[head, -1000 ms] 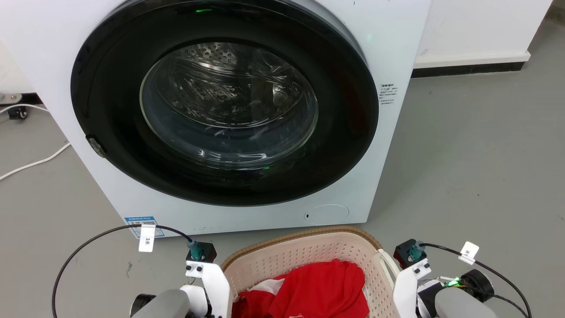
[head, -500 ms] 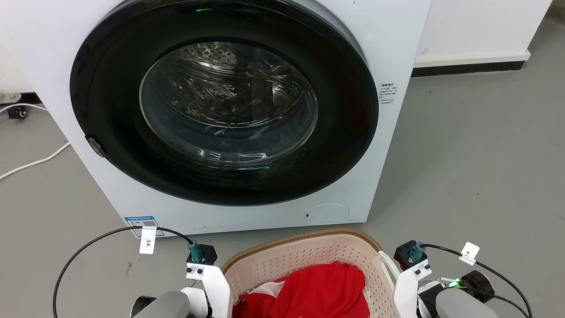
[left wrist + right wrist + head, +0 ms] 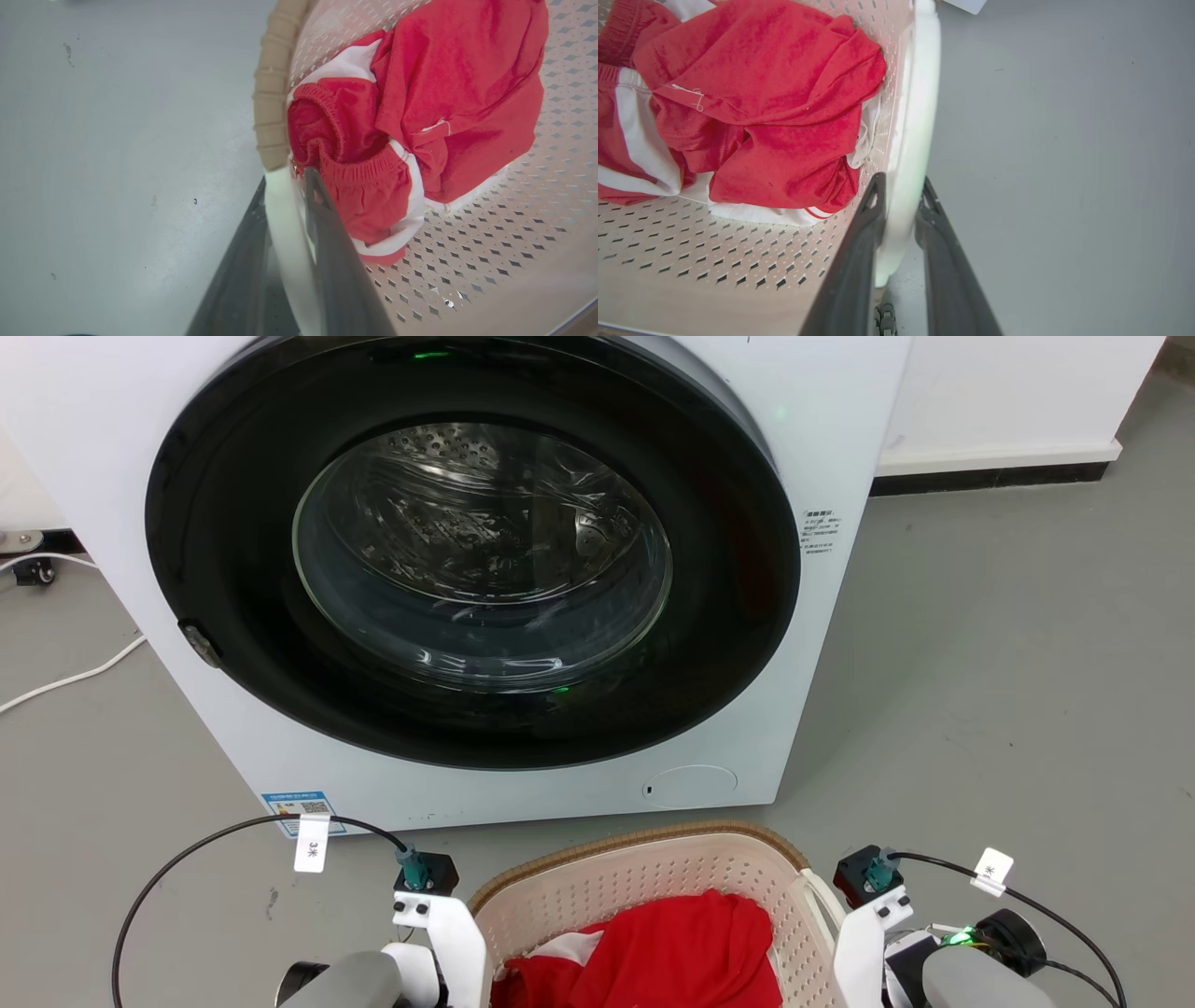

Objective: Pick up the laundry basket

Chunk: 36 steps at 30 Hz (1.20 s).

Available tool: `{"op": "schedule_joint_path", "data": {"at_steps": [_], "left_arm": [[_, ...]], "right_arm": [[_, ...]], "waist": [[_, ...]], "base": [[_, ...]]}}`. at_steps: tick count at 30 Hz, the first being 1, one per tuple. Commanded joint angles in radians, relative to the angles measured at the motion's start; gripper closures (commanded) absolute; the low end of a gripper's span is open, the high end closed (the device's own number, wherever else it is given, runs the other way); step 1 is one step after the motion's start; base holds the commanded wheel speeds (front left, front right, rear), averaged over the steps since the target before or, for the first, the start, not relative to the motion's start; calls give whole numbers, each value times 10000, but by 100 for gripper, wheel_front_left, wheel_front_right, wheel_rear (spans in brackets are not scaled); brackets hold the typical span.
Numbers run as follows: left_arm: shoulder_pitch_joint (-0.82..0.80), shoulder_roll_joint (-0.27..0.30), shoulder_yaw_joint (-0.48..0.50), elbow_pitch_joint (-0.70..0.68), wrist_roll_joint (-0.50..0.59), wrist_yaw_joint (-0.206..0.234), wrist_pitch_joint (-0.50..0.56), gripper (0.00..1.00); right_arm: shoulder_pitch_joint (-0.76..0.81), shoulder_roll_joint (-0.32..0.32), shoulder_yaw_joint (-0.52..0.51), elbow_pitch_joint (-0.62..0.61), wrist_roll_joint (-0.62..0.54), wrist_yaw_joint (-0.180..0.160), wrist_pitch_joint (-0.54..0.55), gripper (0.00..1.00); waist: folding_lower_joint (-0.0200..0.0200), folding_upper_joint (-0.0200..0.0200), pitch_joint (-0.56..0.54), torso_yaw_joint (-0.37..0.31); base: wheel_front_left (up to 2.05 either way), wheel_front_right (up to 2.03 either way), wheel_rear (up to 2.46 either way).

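Observation:
The laundry basket (image 3: 644, 845), cream perforated plastic with a tan woven-look rim, sits at the bottom middle of the head view, in front of the washer. Red and white clothes (image 3: 672, 947) lie inside it. My two wrists flank it. In the left wrist view my left gripper (image 3: 287, 179) is shut on the basket's white side handle (image 3: 285, 224), beside the tan rim (image 3: 271, 102). In the right wrist view my right gripper (image 3: 902, 179) is shut on the opposite white handle (image 3: 915, 116). Grey floor lies beyond each handle.
A white front-loading washer (image 3: 831, 439) with a shut round glass door (image 3: 481, 555) stands just behind the basket. A white cable (image 3: 65, 677) lies on the floor at the left. A white wall with a dark baseboard (image 3: 990, 481) runs at the back right.
The basket and both wrists have slid slightly toward the bottom of the head view together. The washer has stayed almost in place.

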Motion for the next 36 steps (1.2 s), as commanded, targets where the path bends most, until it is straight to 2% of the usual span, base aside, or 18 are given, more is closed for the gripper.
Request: {"op": "schedule_joint_path", "data": {"at_steps": [1,36], "left_arm": [[-266,48,-35,-58,-32,-135,-85,100],[-331,109,-799,-112,-863,-136,-75,100]], "right_arm": [[-112,-156,144,42,-29,-10,57,100],[-196,-207,1001,42,781,-10,156,100]], "waist": [[-1,-1,1,-3],[-1,-1,28,-76]], "base": [[0,0,0],[0,0,0]]}}
